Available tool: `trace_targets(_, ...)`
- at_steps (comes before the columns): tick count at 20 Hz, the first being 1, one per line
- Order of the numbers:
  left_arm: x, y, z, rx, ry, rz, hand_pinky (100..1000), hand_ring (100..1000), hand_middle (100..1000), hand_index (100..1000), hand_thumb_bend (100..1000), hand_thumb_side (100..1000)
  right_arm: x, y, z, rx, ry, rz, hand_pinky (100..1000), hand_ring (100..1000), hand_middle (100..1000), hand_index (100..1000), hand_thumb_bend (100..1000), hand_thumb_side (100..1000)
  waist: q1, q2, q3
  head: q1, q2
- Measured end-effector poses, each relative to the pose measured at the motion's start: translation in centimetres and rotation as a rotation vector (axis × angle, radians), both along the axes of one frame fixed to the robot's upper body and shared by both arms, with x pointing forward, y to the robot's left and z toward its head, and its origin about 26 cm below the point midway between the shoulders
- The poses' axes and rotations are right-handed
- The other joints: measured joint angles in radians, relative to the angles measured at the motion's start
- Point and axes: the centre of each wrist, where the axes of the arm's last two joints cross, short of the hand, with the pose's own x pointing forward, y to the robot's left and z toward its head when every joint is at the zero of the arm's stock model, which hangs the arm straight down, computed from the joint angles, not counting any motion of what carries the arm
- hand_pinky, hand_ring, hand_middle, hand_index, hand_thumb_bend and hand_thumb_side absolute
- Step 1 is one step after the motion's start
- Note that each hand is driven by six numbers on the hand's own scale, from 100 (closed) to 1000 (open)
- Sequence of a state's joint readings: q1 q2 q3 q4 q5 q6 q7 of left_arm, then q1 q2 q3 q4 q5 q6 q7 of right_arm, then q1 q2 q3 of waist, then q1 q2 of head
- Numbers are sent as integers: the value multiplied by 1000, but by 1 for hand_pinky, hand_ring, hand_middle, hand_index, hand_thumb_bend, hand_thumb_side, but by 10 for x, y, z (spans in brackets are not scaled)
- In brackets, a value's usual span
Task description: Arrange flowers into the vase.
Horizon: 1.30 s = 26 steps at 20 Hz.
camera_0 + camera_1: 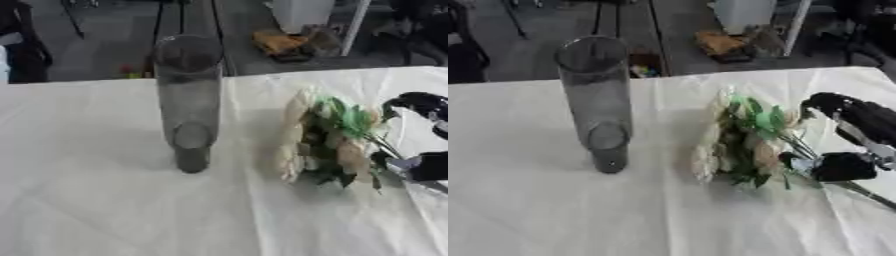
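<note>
A tall clear glass vase [595,100] stands upright on the white tablecloth, left of centre, with nothing in it. To its right is a bunch of cream flowers with green leaves [741,142], blooms pointing toward the vase and stems [802,147] running off to the lower right. My black right hand [861,116] comes in from the right edge. Its fingers curve over the stems and its thumb [842,167] sits against them from below, but it is open around the bunch. My left hand shows in neither view.
The white-clothed table [553,210] ends at a far edge just behind the vase. Beyond it lie a dark floor, an orange object [721,44], a white container [745,14] and a dark seat [22,50] at far left.
</note>
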State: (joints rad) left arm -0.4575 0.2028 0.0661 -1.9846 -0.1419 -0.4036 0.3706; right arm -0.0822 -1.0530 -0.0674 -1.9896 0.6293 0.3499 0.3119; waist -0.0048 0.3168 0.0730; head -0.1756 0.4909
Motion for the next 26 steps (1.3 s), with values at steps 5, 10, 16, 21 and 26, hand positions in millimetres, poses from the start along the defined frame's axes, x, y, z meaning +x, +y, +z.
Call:
trace_targets(5, 0, 0, 0, -1, 1, 0, 743, 807, 830, 868, 100, 1000, -1, 1, -8, -24, 9, -28, 902, 1000, 970, 1000, 402, 695, 0, 3, 1, -3, 0)
trace_targets(10, 0, 0, 0, -1, 4, 1, 743, 807, 829, 866, 100, 1000, -1, 2, -15, -15, 34, -53, 901, 1000, 976, 1000, 417, 678, 1, 4, 6, -4, 0)
trace_targets(16, 0, -1, 0, 0, 7, -1, 743, 807, 828, 865, 100, 1000, 0, 4, -18, -3, 72, -76, 900, 1000, 974, 1000, 404, 666, 3, 6, 15, -11, 0)
trace_targets(21, 0, -2, 0, 1, 7, -3, 743, 807, 828, 865, 100, 1000, 0, 6, -19, -1, 96, -106, 897, 1000, 969, 1000, 390, 666, 5, 9, 19, -15, -1)
trace_targets(26, 0, -2, 0, 1, 7, -3, 743, 807, 828, 865, 100, 1000, 1, 4, -20, 0, 106, -139, 896, 1000, 968, 1000, 371, 666, 9, 10, 21, -21, -2)
